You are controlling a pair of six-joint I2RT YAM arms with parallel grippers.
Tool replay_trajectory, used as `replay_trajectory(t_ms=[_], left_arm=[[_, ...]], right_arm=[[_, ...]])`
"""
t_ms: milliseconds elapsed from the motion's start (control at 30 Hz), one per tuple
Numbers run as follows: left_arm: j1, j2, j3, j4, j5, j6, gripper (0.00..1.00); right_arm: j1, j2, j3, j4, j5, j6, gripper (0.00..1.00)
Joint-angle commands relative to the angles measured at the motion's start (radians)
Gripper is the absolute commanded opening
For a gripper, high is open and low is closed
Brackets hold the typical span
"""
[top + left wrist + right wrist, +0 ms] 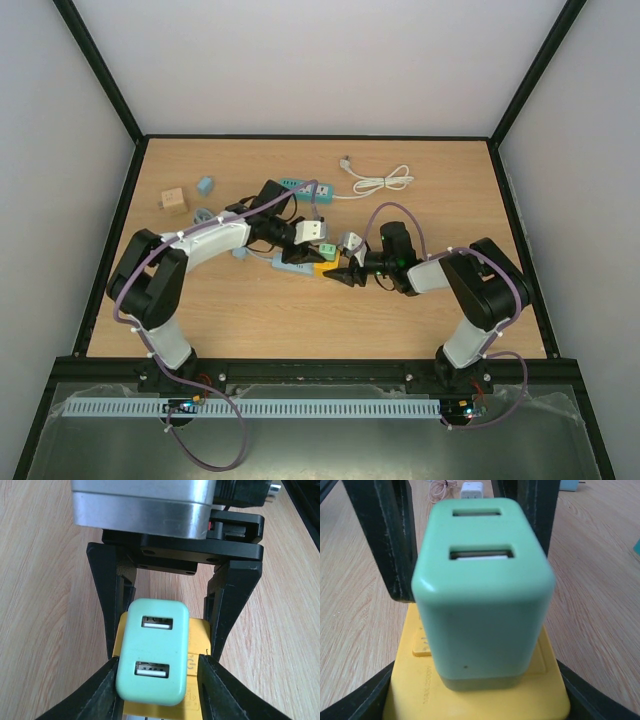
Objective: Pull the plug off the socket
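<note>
A mint-green plug [152,652] with two USB ports stands upright in the yellow socket [200,635]. My left gripper [157,680] straddles the plug from above. Its left finger [102,685] rests against the plug's side. Its right finger [220,685] stands slightly off the plug, with yellow showing in the gap. In the right wrist view the plug [482,590] fills the middle and the socket [410,690] lies under it. My right gripper [480,702] is shut on the socket's two sides. From above, both grippers meet at the socket [326,268] in the table's middle.
A light blue power strip [285,262] adjoins the socket on the left. Behind lie a teal power strip [290,186], a coiled white cable [385,182], a small wooden block [172,199] and a blue block [205,185]. Black frame posts edge the table.
</note>
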Motion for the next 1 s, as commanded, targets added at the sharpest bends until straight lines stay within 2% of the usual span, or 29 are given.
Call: replay_trajectory(t_ms=[0, 233, 567, 967], left_arm=[[-0.011, -0.029, -0.021, 0.04, 0.013, -0.029, 0.39], [-0.006, -0.047, -0.025, 0.065, 0.048, -0.061, 0.25], [0.034, -0.074, -0.021, 0.077, 0.121, -0.112, 0.18], [0.051, -0.105, -0.013, 0.038, 0.089, -0.029, 0.16]], right_arm=[[0.016, 0.028, 0.018, -0.021, -0.025, -0.032, 0.3], [0.016, 0.036, 0.025, -0.029, -0.025, -0.032, 0.19], [0.021, 0.048, 0.047, -0.075, -0.025, -0.039, 0.02], [0.024, 0.077, 0.097, -0.153, -0.015, -0.041, 0.01]])
